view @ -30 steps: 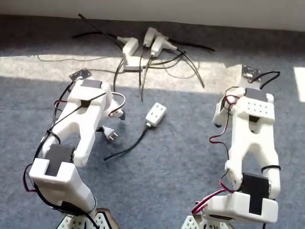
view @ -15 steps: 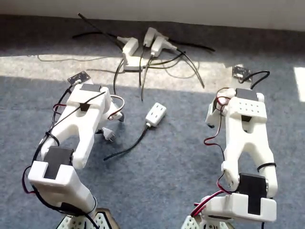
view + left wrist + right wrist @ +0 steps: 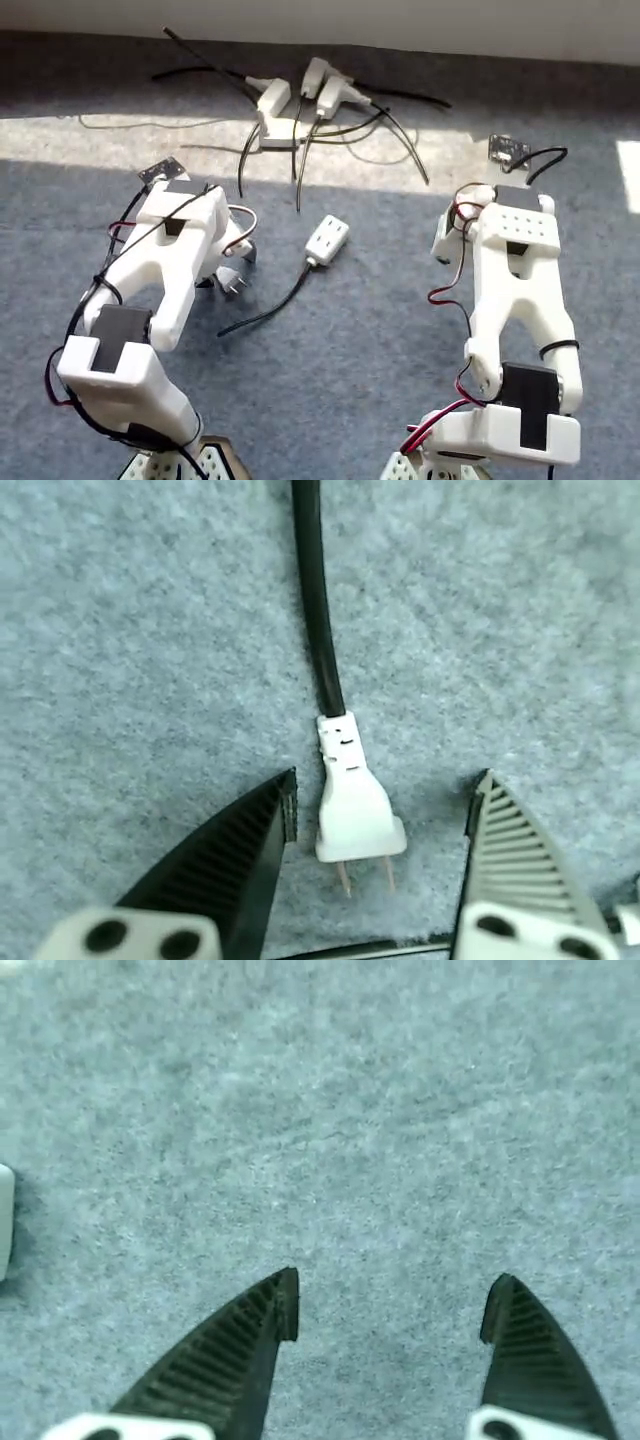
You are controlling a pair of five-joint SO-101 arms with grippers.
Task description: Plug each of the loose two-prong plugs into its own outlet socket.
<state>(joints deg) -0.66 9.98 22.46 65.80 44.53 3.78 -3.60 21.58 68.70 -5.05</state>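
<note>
A loose white two-prong plug (image 3: 355,810) on a black cord (image 3: 315,600) lies flat on the grey carpet. My left gripper (image 3: 386,782) is open, one finger on each side of the plug and neither touching it. From above, the same plug (image 3: 232,281) shows beside the left arm (image 3: 170,250). A small white outlet socket (image 3: 327,240) with its own black cord lies between the arms. My right gripper (image 3: 393,1280) is open over bare carpet, to the right of the socket, with nothing between its fingers.
Several small white sockets and plugs with tangled black cables (image 3: 400,140) lie at the back, near the wall. A white edge (image 3: 4,1222) shows at the border of the right wrist view. Open carpet lies between and in front of the arms.
The left arm has drawn back slightly toward its base, settling over the plug. The right arm shifted left a little, then held still.
</note>
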